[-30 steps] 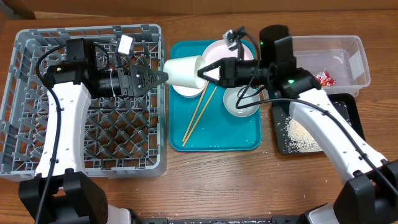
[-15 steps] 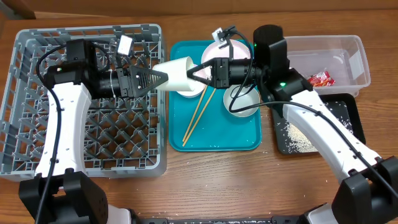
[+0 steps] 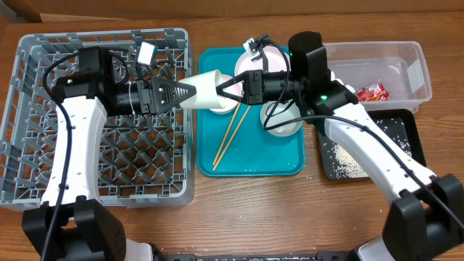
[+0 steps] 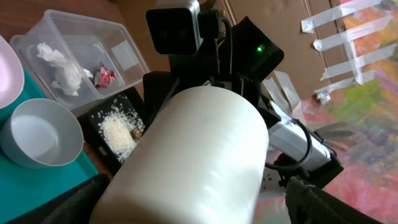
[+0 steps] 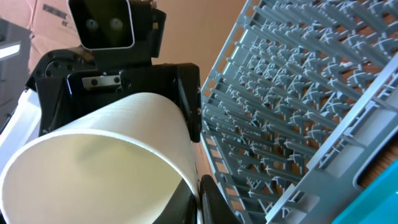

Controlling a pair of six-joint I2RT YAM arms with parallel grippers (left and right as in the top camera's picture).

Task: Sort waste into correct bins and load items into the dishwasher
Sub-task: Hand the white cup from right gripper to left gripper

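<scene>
On the left lies the grey dish rack (image 3: 145, 170). The left gripper (image 3: 192, 90) reaches out over its right wall, jaws spread on either side of the base of the small white bowl (image 3: 208, 87), apparently to take it over for racking. The bowl, tall like a cup, hangs on its side in the air between the rack and the teal tray (image 3: 254, 159). Its mouth faces the right gripper (image 3: 225, 90), whose jaws are pressed together on the rim wall and carry it. On the tray below lie the chopsticks (image 3: 230, 134), the plate (image 3: 279, 59) and a grey-white bowl (image 3: 284, 122), not yet loaded. At far right, the red wrapper (image 3: 371, 92) sits in the clear tub (image 3: 413, 54) and the rice (image 3: 346, 156) in the black tray (image 3: 407, 134), apparently sorted by kind.
</scene>
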